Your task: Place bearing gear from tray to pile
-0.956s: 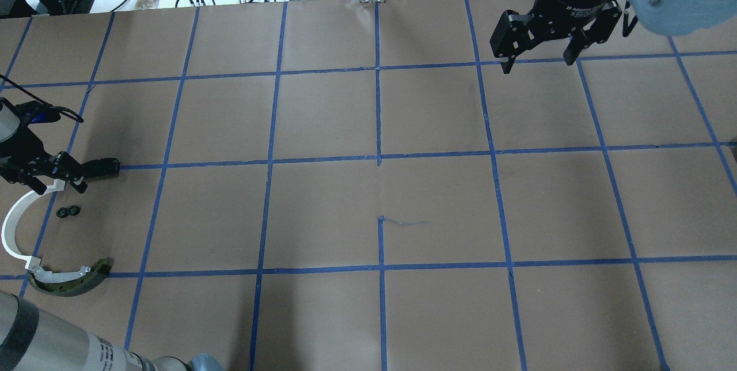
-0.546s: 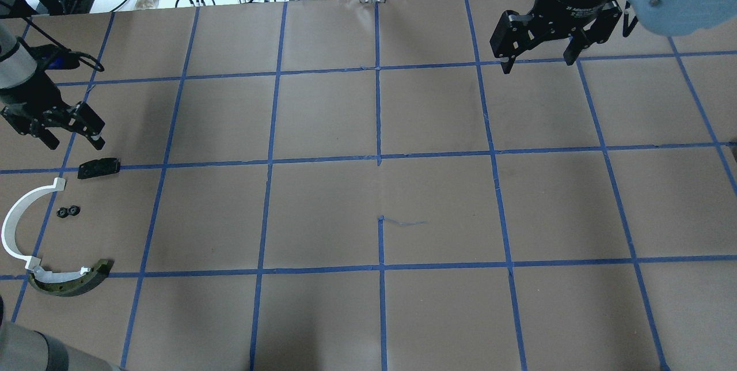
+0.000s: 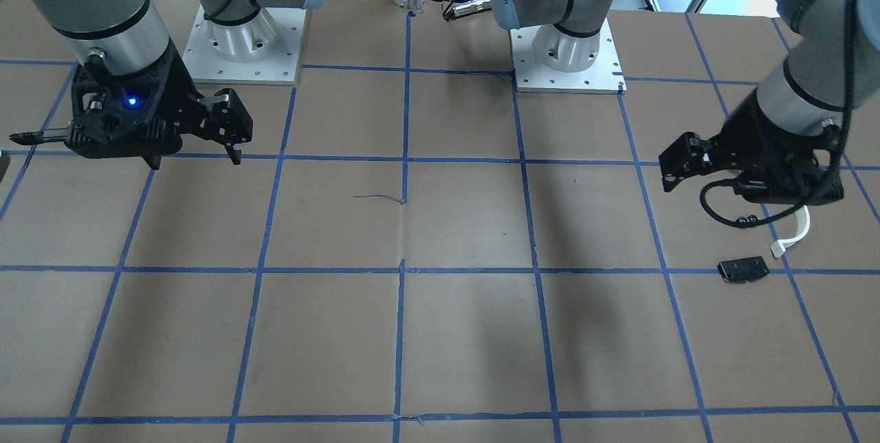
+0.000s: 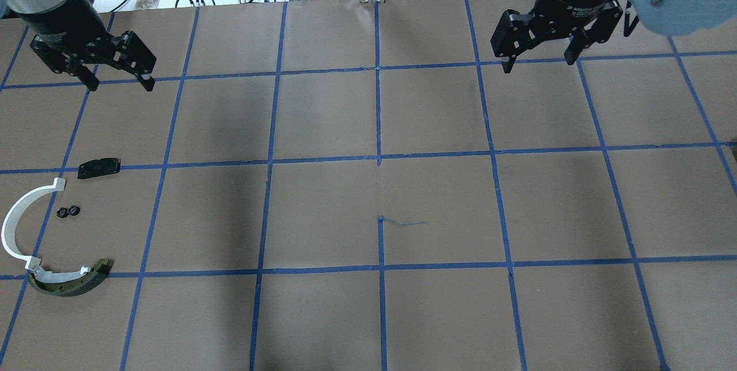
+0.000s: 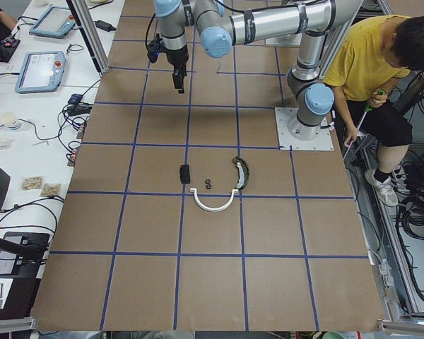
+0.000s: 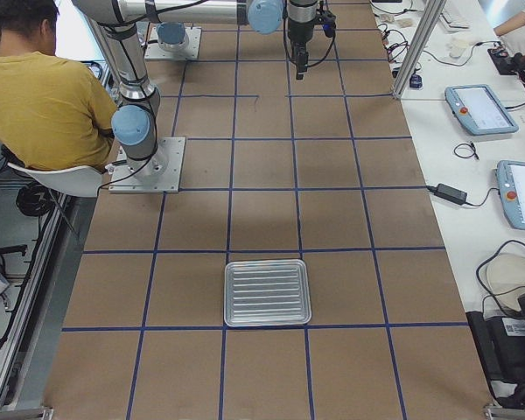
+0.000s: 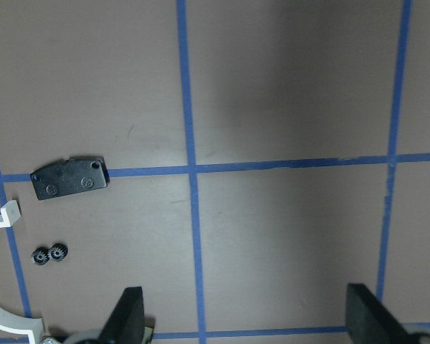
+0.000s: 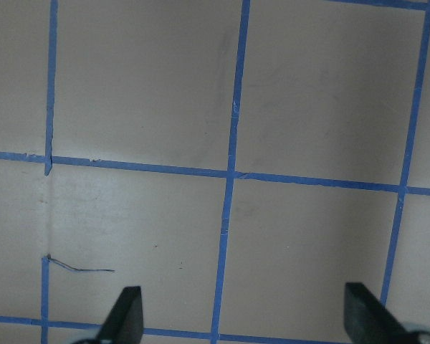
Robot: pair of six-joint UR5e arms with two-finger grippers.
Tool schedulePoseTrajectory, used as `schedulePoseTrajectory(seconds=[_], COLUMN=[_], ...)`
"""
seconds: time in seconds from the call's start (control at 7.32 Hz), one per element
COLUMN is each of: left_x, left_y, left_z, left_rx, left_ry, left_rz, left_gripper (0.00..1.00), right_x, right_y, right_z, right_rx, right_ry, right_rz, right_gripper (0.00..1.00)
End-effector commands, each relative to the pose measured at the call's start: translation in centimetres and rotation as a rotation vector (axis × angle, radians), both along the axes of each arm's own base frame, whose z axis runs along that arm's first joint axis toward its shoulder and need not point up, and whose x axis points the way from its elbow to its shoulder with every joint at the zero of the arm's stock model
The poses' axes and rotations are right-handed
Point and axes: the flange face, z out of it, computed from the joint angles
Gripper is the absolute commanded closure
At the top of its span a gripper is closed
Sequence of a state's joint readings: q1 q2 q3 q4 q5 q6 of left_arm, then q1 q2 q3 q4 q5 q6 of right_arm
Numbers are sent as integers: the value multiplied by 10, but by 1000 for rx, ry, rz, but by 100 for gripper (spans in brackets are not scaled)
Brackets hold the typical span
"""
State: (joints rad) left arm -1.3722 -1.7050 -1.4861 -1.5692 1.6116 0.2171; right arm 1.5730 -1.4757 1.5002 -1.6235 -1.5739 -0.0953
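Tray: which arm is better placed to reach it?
Probably the right. The tray, seemingly empty, lies off to the robot's right; the open right gripper hangs on that side. The left gripper is far left, near the pile.

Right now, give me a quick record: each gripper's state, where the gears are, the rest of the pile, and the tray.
left gripper: open, empty, raised, away from the pile
right gripper: open, empty
gears: two small black ones side by side on the table, inside the white strip's curve
rest of pile: black plate, olive-and-white curved piece
tray: nothing visible in it
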Motion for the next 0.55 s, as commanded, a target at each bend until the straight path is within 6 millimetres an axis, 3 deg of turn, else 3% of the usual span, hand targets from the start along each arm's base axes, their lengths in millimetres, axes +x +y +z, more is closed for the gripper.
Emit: schedulePoseTrajectory(seconds=[0.0, 0.41], left_x=[-69, -90], left_y=[23, 42], left_z=[10, -1], left_rx=[-24, -6], left_ry=[-1, 79], left_rz=[86, 64], left_gripper=[0, 0], right_x=[-3, -4], right_y=[-1, 0], right_z=[0, 1], right_rx=[1, 1], right_ry=[-1, 0], right_rz=[-5, -5], right_gripper=[0, 0])
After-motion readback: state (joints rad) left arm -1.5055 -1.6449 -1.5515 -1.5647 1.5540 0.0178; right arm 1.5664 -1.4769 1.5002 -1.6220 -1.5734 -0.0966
